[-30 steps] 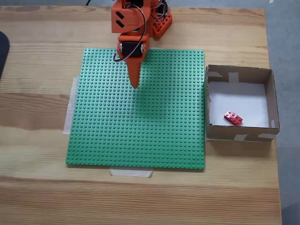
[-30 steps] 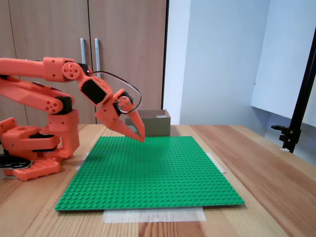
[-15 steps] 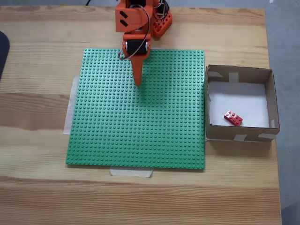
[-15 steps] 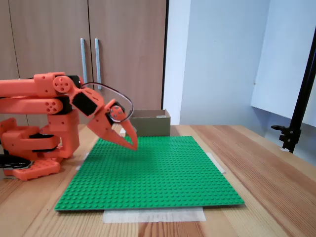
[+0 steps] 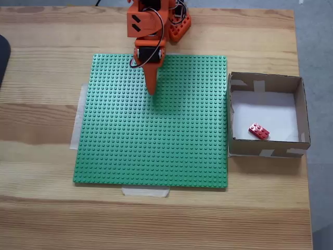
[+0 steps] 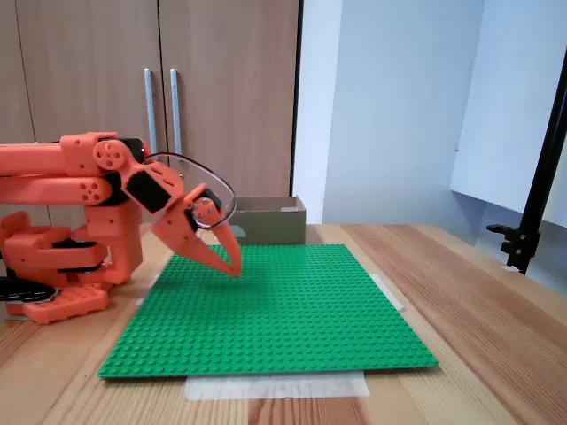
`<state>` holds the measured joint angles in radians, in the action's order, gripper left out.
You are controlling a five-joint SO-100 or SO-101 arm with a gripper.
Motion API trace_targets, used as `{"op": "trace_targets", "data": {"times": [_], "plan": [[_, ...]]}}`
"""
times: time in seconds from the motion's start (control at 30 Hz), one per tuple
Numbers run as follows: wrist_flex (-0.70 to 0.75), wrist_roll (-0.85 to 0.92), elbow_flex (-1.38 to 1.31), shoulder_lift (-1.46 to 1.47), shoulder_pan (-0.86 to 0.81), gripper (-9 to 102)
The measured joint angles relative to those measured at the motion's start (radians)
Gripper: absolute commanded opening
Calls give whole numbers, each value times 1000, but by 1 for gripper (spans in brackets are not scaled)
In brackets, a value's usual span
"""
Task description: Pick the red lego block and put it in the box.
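The red lego block lies on the white floor of the box, near its front wall, in the top-down fixed view. In the side fixed view the box stands at the far end of the table, its inside hidden. My orange gripper hangs shut and empty over the far part of the green baseplate, well left of the box. The side fixed view shows the gripper pointing down, just above the studs.
The green baseplate is taped to the wooden table. The arm's base stands at the table's far edge in the top-down view. A black stand rises at the right in the side view.
The arm has folded back toward its base and the shut gripper has dropped lower over the baseplate. The red block and the box have not moved.
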<state>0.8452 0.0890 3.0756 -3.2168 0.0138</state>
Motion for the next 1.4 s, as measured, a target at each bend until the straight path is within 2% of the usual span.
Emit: {"op": "trace_targets", "data": {"times": [0.57, 1.4], "plan": [[-75, 6, 71, 0, -14, -1], [-78, 23, 97, 0, -12, -1]]}}
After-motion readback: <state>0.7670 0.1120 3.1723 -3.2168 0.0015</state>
